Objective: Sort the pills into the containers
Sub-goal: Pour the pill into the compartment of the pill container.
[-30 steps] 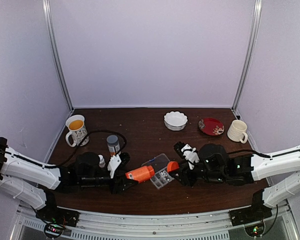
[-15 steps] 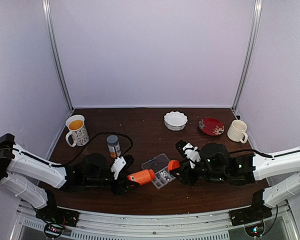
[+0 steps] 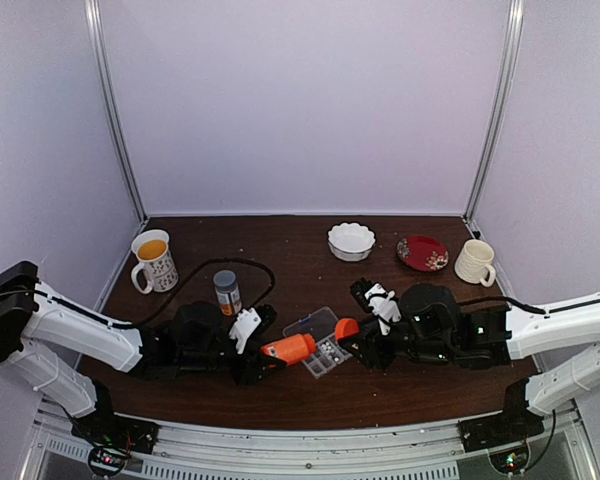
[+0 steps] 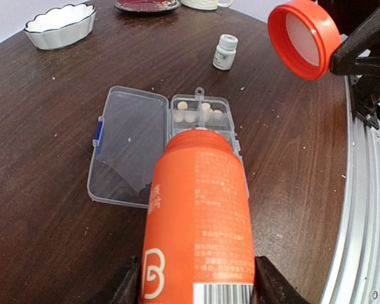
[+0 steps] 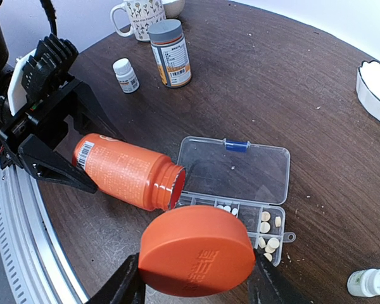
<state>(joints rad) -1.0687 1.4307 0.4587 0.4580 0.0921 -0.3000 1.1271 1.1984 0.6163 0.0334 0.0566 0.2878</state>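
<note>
**Orange bottle tipped at the open pill box, cap held apart**

Overhead view: at lower centre the left claw grips an orange bottle lying on its side. The bottle's mouth points at the open organizer box. Just right of the box, the right claw is clamped on the orange cap.

Left wrist view: the claw's fingers pinch the bottle at bottom centre, and its mouth covers the box's near compartments. Pale pills lie in the far compartments, above centre. The lid lies flat to the left on the dark desk. The cap sits at upper right.

Right wrist view: the cap fills bottom centre between the claw's fingers. The bottle lies at centre left, mouth at the compartments' edge. Pills rest in the compartments at lower right.
</note>
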